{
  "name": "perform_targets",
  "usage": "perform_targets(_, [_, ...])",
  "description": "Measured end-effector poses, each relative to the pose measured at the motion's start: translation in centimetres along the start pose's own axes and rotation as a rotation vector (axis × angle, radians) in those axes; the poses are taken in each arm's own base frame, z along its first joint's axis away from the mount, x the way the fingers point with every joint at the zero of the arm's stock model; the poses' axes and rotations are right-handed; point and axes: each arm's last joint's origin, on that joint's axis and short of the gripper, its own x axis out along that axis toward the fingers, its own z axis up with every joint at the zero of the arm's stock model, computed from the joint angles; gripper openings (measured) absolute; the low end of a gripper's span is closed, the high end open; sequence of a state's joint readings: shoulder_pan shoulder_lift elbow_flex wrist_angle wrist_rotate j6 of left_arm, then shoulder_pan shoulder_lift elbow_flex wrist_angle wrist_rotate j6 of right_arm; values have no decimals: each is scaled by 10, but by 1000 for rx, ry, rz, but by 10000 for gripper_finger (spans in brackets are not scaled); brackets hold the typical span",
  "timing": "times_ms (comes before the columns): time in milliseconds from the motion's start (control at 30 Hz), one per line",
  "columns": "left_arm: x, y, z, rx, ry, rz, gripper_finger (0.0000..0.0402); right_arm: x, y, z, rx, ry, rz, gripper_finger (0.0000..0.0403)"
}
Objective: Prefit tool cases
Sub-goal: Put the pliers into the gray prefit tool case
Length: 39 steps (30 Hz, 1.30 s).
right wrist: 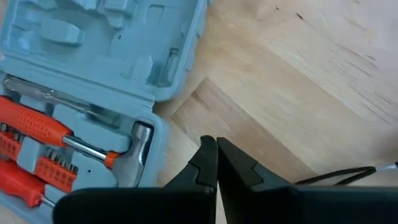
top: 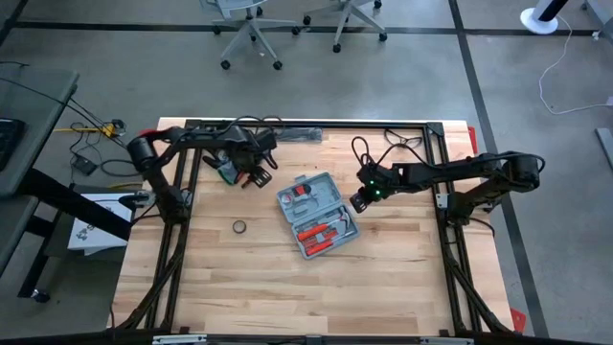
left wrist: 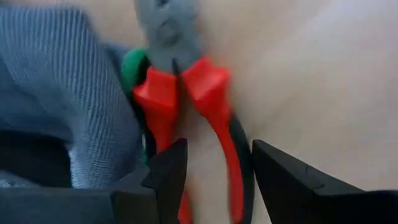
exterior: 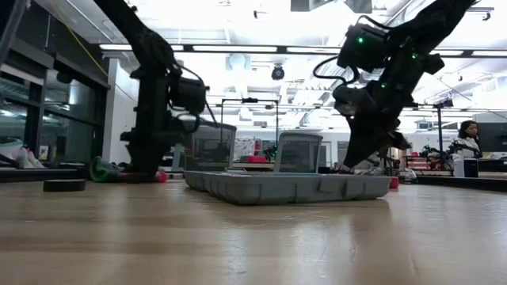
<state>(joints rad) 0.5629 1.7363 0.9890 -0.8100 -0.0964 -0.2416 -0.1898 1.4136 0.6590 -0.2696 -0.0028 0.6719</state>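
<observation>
Where wooden table [top: 287, 278] ends, perhaps grey concrete

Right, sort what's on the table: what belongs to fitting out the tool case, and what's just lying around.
Part of the job:
- open tool case, holding a hammer and red-handled tools
- red-handled pliers between the open fingers of the left hand
- right hand, shut, beside the case

Lying about:
- grey cloth by the pliers
- small dark ring
- black cables

Left end effector [left wrist: 214, 171] fingers apart — right end effector [right wrist: 216, 163] closed.
</observation>
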Motion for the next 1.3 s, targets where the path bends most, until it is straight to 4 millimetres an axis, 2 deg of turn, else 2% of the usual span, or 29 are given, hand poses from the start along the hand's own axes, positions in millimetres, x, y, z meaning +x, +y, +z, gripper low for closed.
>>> perform_targets(133, [10,-2,2,26,42,3,173,0,0,-2,0,16,-8,0])
perform_targets(200, [12,-3,1,40,61,-29,159,0,0,-3,0,23,-12,0])
perform_targets(267, [11,-5,1,47,56,-47,122,0,0,-3,9,24,-10,0])
perform_targets(367, [7,-7,0,92,45,-91,38,-1,1,-1,21,2,-6,0])
perform_targets(400, [6,-8,0,98,39,-106,34,-2,1,-1,21,-5,-1,0])
perform_targets(533, [-7,-14,-4,119,6,-193,34,-3,2,1,11,-21,7,0])
perform_targets(633, [-27,-22,-8,135,-79,-236,34,-3,2,1,3,-25,5,0])
perform_targets(800, [-63,-49,-18,236,-265,-400,34,-3,2,1,1,-33,0,0])
perform_targets(900, [-75,-70,-23,279,-324,-518,34,-3,1,3,-1,-52,-15,0])
perform_targets(1100, [-73,-113,-24,296,-390,-620,34,-3,0,8,6,-95,-6,0])
perform_targets(1300, [-50,-138,-16,202,-391,-651,34,-3,0,8,-3,-95,-8,0])
